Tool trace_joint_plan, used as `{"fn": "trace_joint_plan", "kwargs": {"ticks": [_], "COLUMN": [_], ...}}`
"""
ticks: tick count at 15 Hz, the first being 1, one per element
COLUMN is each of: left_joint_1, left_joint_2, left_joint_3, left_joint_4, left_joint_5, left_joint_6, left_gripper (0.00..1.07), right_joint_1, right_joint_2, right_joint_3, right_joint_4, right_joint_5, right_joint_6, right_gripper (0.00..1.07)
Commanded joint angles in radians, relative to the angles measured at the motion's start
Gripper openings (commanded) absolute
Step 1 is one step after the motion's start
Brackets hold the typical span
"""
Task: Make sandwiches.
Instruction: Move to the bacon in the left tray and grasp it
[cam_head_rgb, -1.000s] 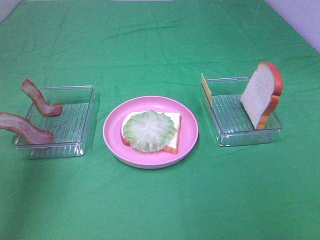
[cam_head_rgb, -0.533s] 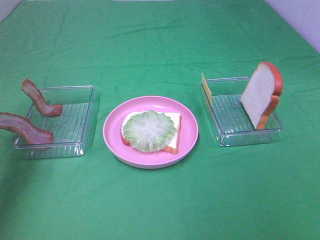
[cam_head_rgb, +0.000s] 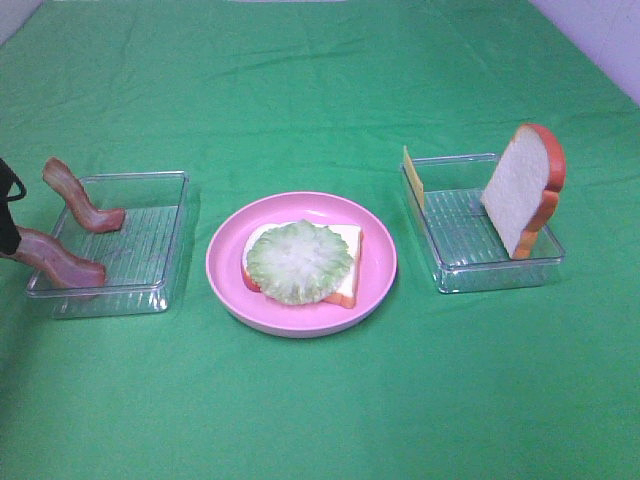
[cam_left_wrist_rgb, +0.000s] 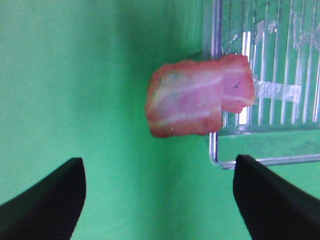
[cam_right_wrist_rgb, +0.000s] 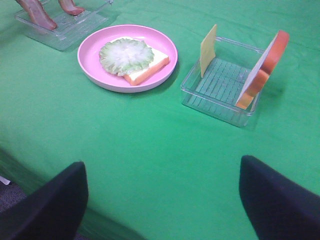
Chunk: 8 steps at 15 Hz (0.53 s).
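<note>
Sandwich (cam_head_rgb: 300, 278) half built: lettuce (cam_head_rgb: 298, 258) on one bread slice (cam_head_rgb: 349, 240), on the pink plate (cam_head_rgb: 383, 262) at centre.
Two bacon strips (cam_head_rgb: 62, 262) wait in the tray (cam_head_rgb: 150, 292) at nine o'clock, cheese (cam_head_rgb: 413, 178) and top slice (cam_head_rgb: 520, 190) at three o'clock; left gripper (cam_left_wrist_rgb: 157, 167) hangs over one strip with jaws spread wide, right gripper (cam_right_wrist_rgb: 162, 170) likewise spread, holding nothing.

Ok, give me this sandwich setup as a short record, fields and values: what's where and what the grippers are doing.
plate: pink plate, bread slice topped with lettuce
left tray: two bacon strips, ends sticking past the rim
right tray: cheese square and second bread slice, both standing on edge
left gripper: open, near the nearer strip's overhanging end, not gripping
right gripper: open, empty, short of the right tray
</note>
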Motion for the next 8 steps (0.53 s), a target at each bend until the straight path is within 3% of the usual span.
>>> {"fn": "trace_joint_plan", "kwargs": {"ticks": [1,5,8], "left_joint_1": [0.003,0.003,0.003], "left_joint_2": [0.055,0.113,0.121], "left_joint_3": [-0.039,-0.076,-0.076], "left_joint_4": [-0.06,-0.21,-0.227], "left_joint_5": [-0.026,-0.037,-0.04], "left_joint_6": [0.063,0.167,0.178], "left_gripper": [0.77,0.77,0.76], "right_joint_1": [0.002,0.002,0.002], "right_joint_2": [-0.015,-0.015,-0.015], "right_joint_3": [0.003,0.003,0.003], "right_joint_4": [-0.011,-0.012,-0.012], "right_joint_5": [-0.008,-0.008,-0.008], "right_joint_6": [0.0,0.003,0.003], "right_gripper": [0.79,0.79,0.79]}}
